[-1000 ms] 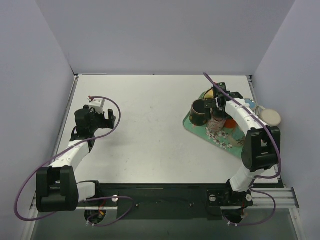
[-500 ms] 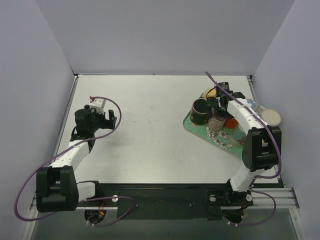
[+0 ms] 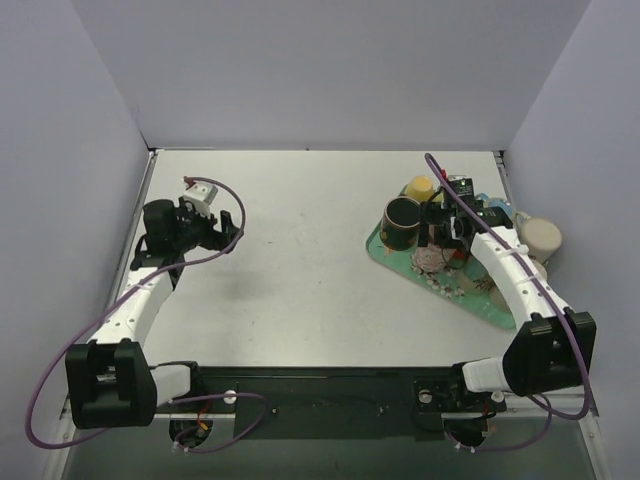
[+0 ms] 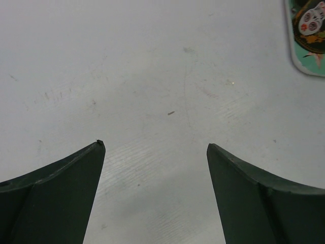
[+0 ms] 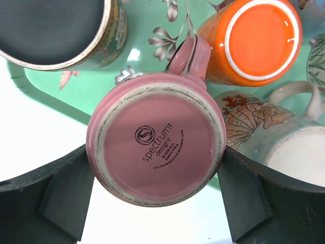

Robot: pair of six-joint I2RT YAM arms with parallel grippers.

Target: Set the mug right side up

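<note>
Two arms work the worktop (image 4: 152, 76), and both have shifted in the past second. The right arm's elbow has swung out to the right and back toward the base rail. That has carried the right pincer (image 5: 155, 152) slightly rightward and bared one yellow item (image 3: 420, 188) just beyond it. The left arm has stretched farther out. The left pincer (image 4: 155, 147) is spread wide above bare worktop, with nothing between its fingers.

One pink mug (image 5: 152, 157) is held base up above the edge of the single green tray (image 5: 96, 89). It lies directly between the right pincer's fingers (image 5: 66, 188), with its handle pointing away from the wrist. The fingers flank it on both sides and their inner edges meet its outline. They press it and hold it.

Four mugs show plainly around that pincer:
- The pink mug is between the fingers.
- One dark mug (image 5: 56, 25) stands mouth up beyond the left finger.
- One orange mug (image 5: 259, 35) stands base up beyond the right finger, just beside the pink mug's handle.
- One shell mug (image 5: 254, 122) is close against the right finger.

One cream cup (image 3: 541, 238) stands off the tray on the worktop, to the pincer's right.
</note>
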